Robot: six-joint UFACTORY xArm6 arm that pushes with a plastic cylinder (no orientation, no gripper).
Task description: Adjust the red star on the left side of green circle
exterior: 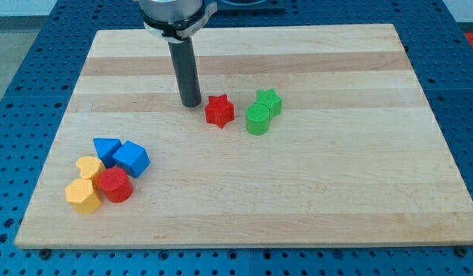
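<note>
The red star (219, 111) lies near the board's middle, just left of the green circle (257, 120), with a small gap between them. A green star (268, 102) touches the green circle at its upper right. My tip (191, 103) stands on the board just left of the red star, slightly above its level, a small gap apart from it.
A cluster sits at the view's lower left: a blue triangle-like block (106, 149), a blue cube (132, 159), a yellow heart (89, 167), a red cylinder (114, 185) and a yellow hexagon (83, 195). The wooden board (336, 192) lies on a blue perforated table.
</note>
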